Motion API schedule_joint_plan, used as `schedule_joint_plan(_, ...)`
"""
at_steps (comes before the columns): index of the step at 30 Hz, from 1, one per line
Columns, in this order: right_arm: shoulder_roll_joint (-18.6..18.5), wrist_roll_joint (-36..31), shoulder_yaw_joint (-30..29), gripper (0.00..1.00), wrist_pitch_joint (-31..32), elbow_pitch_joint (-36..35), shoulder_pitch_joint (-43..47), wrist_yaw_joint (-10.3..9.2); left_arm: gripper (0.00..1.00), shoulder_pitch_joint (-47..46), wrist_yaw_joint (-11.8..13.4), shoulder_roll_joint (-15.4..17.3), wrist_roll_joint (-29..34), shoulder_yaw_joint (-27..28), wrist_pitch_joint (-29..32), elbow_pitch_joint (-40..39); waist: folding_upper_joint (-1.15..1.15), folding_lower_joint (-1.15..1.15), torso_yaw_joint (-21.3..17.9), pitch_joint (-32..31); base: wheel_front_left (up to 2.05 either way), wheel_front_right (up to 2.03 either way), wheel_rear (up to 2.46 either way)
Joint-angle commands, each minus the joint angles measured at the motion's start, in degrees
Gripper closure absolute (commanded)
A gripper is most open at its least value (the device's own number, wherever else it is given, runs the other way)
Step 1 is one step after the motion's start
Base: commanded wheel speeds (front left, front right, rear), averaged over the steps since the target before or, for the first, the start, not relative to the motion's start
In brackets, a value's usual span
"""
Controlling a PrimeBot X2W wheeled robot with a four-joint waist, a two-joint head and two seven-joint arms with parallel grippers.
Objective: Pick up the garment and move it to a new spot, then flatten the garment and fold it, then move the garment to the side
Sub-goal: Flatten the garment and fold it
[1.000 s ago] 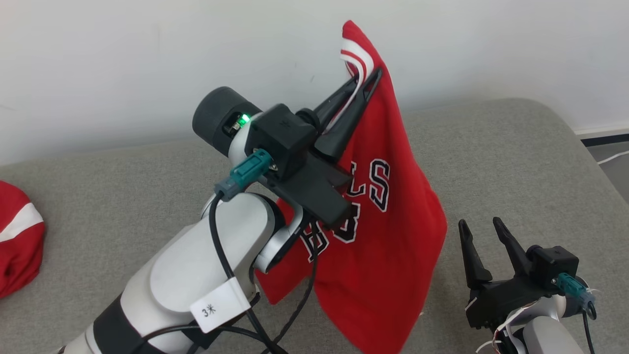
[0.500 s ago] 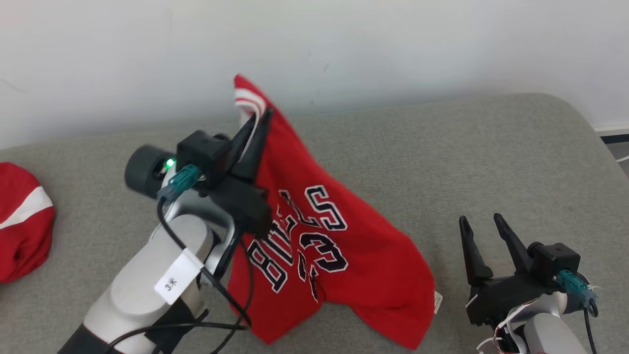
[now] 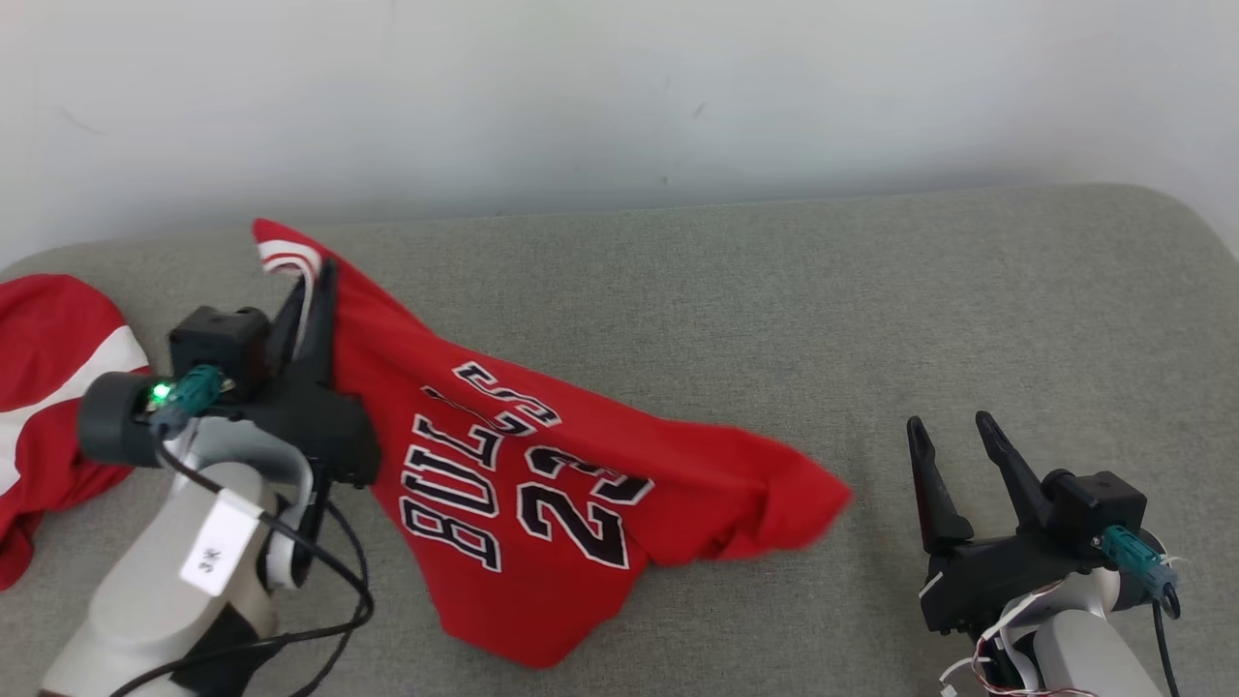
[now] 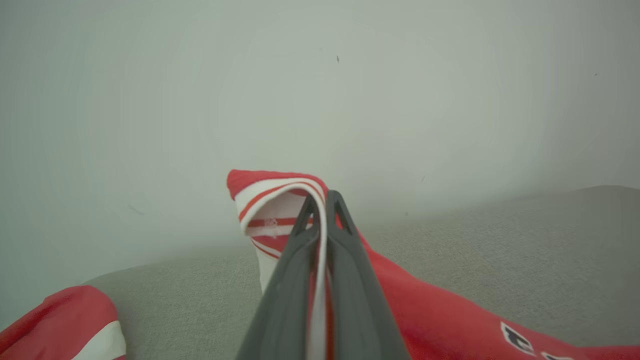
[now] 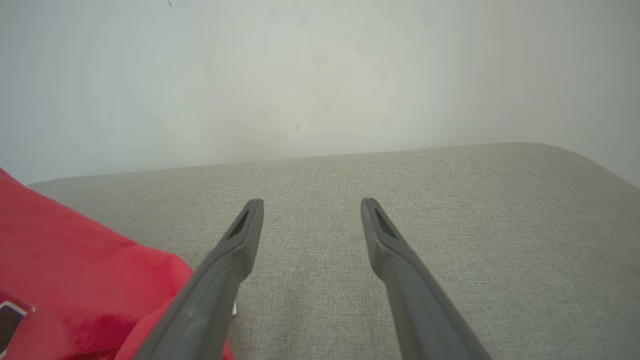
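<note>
Your left pincer [image 3: 319, 279] is clamped tight on the striped edge of the jersey [image 3: 542, 484], which sprawls rumpled across the grey pad [image 3: 823, 310]. Your right pincer [image 3: 951, 426] gapes wide, empty, beside it. Flattening, folding and setting aside remain, it seems.

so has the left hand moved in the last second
Yes. The left hand, shut on the jersey, swung left and down: from in front of the wall to low over the cushion, near the other red cloth.
</note>
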Motion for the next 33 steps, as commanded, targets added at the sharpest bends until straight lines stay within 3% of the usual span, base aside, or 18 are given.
schedule_joint_plan(1, -0.2, 0.0, 0.1, 0.0, 0.0, 0.0, -0.2, -0.02, 1.0, 1.4, 0.2, 1.3, -0.5, 1.2, -0.4, 0.1, 0.0, -0.01, 0.5, 0.1, 0.0, 0.0, 0.0)
schedule_joint_plan(6, -0.2, 0.6, 0.7, 0.0, 0.0, 0.1, -0.6, -0.02, 1.0, 3.8, -0.9, 2.3, -1.6, 2.1, -0.5, 0.8, 0.0, -0.01, 0.5, 0.3, 0.0, 0.0, 0.0)
schedule_joint_plan(10, -0.2, 0.7, 0.9, 0.0, 0.0, 0.2, -0.9, -0.02, 1.0, 6.4, -2.6, 1.1, -2.9, 2.6, -0.6, 2.7, 0.0, -0.01, 0.4, 0.6, 0.0, 0.0, 0.0)
schedule_joint_plan(19, -0.2, -0.4, 1.7, 0.0, 0.0, 0.2, -1.8, -0.02, 1.0, 8.6, -3.2, -0.9, 2.1, 8.6, -0.6, 1.5, 0.0, -0.01, -0.6, 1.6, 0.0, 0.0, 0.0)
schedule_joint_plan(20, -0.2, -0.4, 1.7, 0.0, 0.0, 0.2, -1.9, -0.02, 0.84, 9.0, -3.2, -1.0, 3.0, 9.4, -0.6, 1.6, 0.0, -0.01, -0.8, 1.7, 0.0, 0.0, 0.0)
schedule_joint_plan(21, -0.2, -0.4, 1.8, 0.0, 0.0, 0.2, -1.9, -0.02, 0.55, 9.3, -3.2, -1.0, 3.9, 9.8, -0.6, 2.1, 0.0, -0.01, -0.9, 1.7, 0.0, 0.0, 0.0)
schedule_joint_plan(22, -0.2, -0.5, 1.8, 0.0, 0.0, 0.3, -1.9, -0.02, 0.0, 9.5, -3.4, -1.2, 4.7, 10.3, -0.6, 2.5, 0.0, -0.01, -1.0, 1.7, 0.0, 0.0, 0.0)
schedule_joint_plan(33, -0.2, -0.8, 1.4, 0.0, 0.0, 0.6, -0.9, -0.02, 0.0, 13.0, -3.1, -3.8, 12.4, 15.7, -0.6, -2.0, 0.0, -0.01, 0.1, 0.3, 0.0, 0.0, 0.0)
